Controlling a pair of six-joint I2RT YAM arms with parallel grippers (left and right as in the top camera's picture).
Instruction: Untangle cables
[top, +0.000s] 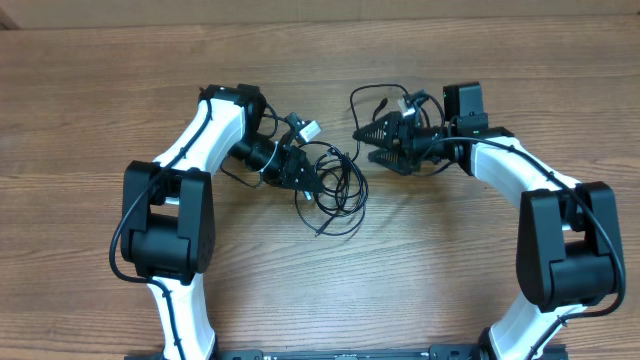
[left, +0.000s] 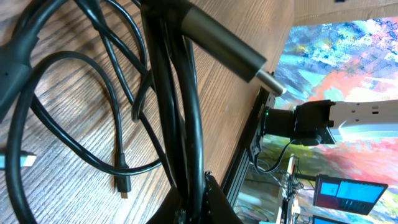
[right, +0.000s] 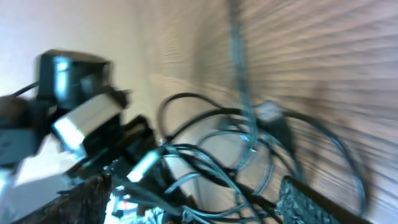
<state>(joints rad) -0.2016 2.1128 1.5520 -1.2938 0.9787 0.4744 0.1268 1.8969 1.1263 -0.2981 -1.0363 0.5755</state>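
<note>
The cables (top: 338, 190) are thin black cords lying in a loose tangle on the wooden table between the two arms. My left gripper (top: 303, 173) is at the tangle's left edge. In the left wrist view its jaws (left: 200, 202) are shut on a few black strands (left: 177, 106), and a small plug (left: 122, 183) lies on the wood. My right gripper (top: 369, 143) points left just right of the tangle, and a cable loop (top: 368, 92) arcs above it. In the blurred right wrist view its fingers (right: 193, 199) are spread wide with cable strands (right: 249, 146) between them.
A white connector (top: 308, 128) sticks up near the left wrist. A thick cord with a grey metal barrel plug (left: 230, 53) crosses the left wrist view. The table's front edge and a frame rail (left: 249, 155) are close by there.
</note>
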